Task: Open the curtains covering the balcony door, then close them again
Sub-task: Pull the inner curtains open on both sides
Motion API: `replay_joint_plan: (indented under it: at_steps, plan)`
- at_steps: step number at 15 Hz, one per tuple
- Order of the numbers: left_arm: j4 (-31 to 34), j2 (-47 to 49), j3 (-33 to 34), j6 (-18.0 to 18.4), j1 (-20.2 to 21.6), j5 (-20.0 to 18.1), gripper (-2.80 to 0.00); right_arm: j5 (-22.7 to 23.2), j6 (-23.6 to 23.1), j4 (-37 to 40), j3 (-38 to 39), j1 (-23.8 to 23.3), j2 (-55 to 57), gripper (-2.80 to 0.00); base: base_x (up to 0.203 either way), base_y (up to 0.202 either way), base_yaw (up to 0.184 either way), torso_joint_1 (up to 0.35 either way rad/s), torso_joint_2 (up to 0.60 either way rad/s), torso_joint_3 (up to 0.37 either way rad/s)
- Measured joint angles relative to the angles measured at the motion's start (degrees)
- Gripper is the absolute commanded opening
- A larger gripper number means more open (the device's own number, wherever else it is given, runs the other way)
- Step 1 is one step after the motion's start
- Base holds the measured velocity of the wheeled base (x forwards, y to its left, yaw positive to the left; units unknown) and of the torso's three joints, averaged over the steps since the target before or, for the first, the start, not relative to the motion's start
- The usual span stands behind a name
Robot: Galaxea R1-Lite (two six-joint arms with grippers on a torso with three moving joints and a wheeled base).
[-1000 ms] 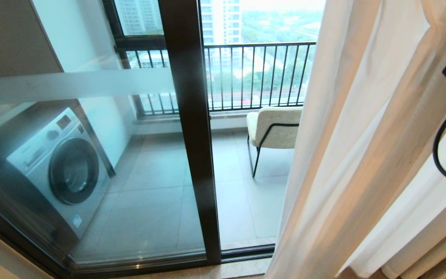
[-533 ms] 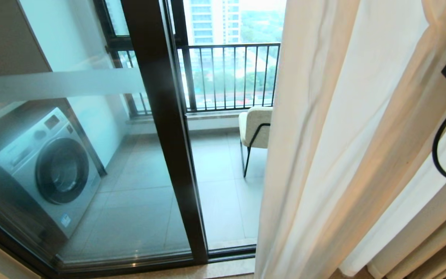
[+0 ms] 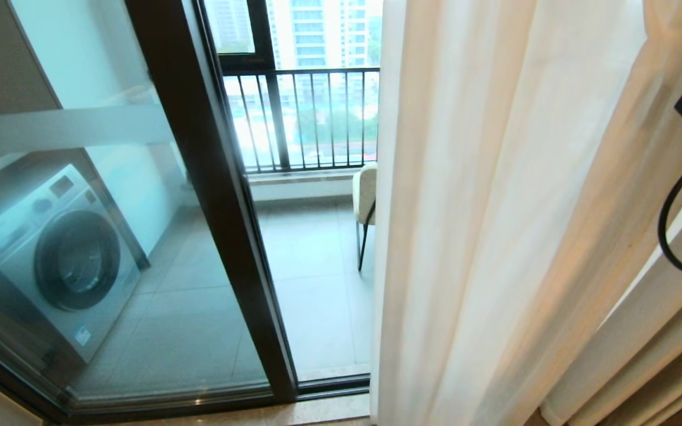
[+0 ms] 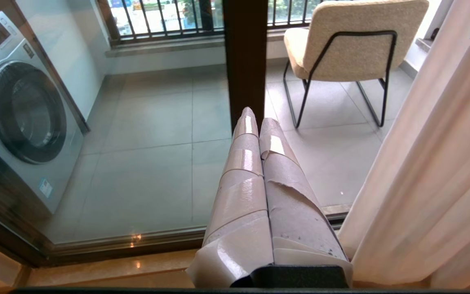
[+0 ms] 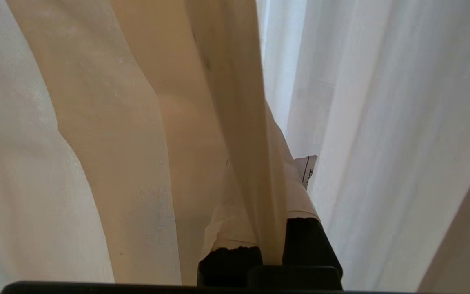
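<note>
Two glass panels of the balcony door point(image 3: 216, 195) fill the left half of the head view, their dark frames meeting in a slanted upright, the left panel crossed by a frosted band. The sheer white curtains point(image 3: 483, 225) hang in long folds over the right half, their leading edge falling just right of that upright and hiding most of a cream chair point(image 3: 366, 192) on the balcony. Behind the left panel stands a silver washing machine point(image 3: 51, 260); a black-barred railing point(image 3: 302, 118) closes the balcony's far side.

In the right wrist view the right tool point(image 5: 267, 163) is clamped tight on a narrow pleat of the curtains, the fabric running between its taped fingers point(image 5: 300, 196) and draping over them. A black cable point(image 3: 675, 219) loops at the right edge of the head view.

The left tool point(image 4: 257, 122) shows in its own wrist view with its paper-wrapped fingers pressed together on nothing, pointing toward the door's upright and apart from the curtain fabric beside it.
</note>
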Motion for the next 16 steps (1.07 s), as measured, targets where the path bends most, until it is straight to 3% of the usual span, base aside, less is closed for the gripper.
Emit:
replay_joint_plan:
  at_steps: [16]
  plan:
    - [-0.16,0.0,-0.07,0.0,0.09,-0.02,-2.8,0.35,0.0,-1.12,-0.27,-0.13,1.32,-2.8,0.0,-0.162,0.003,0.001,0.0,0.002]
